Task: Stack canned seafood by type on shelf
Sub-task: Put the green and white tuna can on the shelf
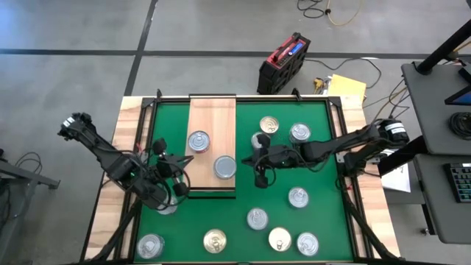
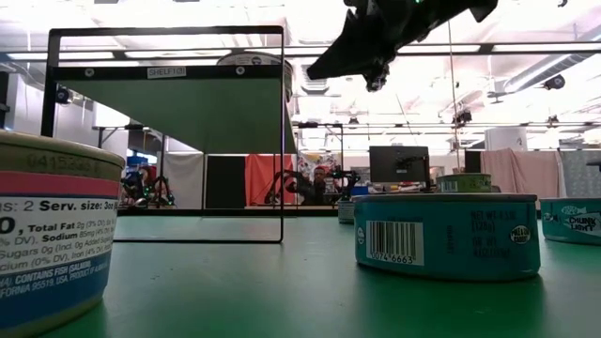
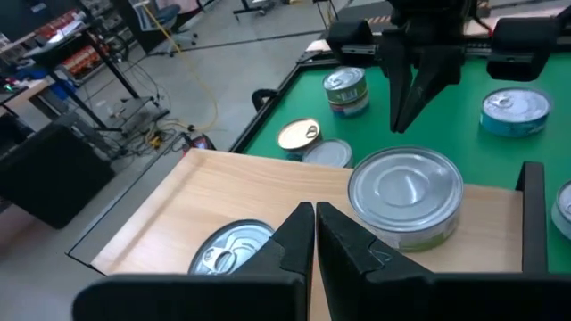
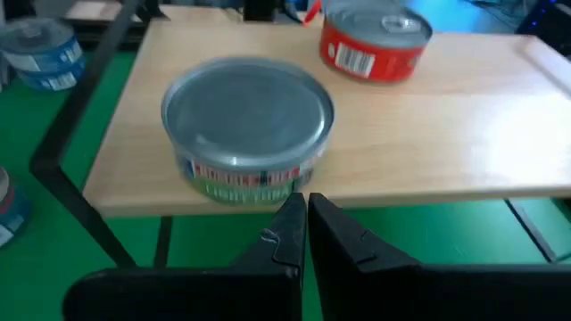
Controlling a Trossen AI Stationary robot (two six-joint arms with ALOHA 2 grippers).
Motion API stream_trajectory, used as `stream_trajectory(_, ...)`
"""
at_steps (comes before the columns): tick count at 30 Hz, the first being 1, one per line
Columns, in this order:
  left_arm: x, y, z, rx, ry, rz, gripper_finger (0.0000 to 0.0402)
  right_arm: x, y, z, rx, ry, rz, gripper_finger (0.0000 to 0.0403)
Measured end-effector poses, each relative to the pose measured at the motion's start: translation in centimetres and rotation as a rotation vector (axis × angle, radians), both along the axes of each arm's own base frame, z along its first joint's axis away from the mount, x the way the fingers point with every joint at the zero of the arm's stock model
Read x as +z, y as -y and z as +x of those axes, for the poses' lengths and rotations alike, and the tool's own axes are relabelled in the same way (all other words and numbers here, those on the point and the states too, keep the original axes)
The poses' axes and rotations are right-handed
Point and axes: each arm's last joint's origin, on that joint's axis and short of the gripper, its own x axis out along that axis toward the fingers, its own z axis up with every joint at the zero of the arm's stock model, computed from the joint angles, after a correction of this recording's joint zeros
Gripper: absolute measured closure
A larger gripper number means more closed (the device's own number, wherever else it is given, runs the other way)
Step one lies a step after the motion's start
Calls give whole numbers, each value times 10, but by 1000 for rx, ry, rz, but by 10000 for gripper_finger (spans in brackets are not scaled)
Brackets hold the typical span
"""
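The shelf (image 1: 212, 118) is a light wooden board on a dark frame over the green mat. Two tins of canned seafood stand on it: a pull-tab tin with a red label (image 1: 199, 140) (image 4: 375, 40) and a plain-lidded tin with a green label (image 1: 225, 167) (image 4: 248, 129) near the shelf's right edge. My left gripper (image 3: 314, 236) hovers shut at the shelf's near left corner. My right gripper (image 4: 303, 223) (image 3: 415, 80) hovers shut just right of the green-label tin. Neither touches anything.
Several more tins lie on the mat: a gold-lidded one (image 1: 269, 125) and a silver one (image 1: 299, 132) at the far right, others along the near edge (image 1: 257, 218) (image 1: 214, 241) (image 1: 150, 246). A teal tin (image 2: 446, 235) stands close to the low camera.
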Motion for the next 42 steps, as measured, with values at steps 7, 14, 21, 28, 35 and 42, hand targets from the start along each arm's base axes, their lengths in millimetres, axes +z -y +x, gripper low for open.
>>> stream_trajectory(7,-6,6,8,3,-18,20,402,-6,-2,-1,-9,64,14,394)
stream_trajectory(14,-2,7,9,3,-12,29,402,-11,-4,6,-4,107,8,394)
stream_trajectory(21,-2,7,9,4,-12,39,402,-25,-5,14,3,101,15,394)
stream_trajectory(28,-2,7,9,3,-13,42,402,-32,-6,20,7,117,19,394)
stream_trajectory(35,-2,7,9,3,-13,42,402,-31,-7,20,12,123,4,394)
stream_trajectory(42,-1,6,9,-10,-29,65,402,-30,5,19,-73,93,-127,394)
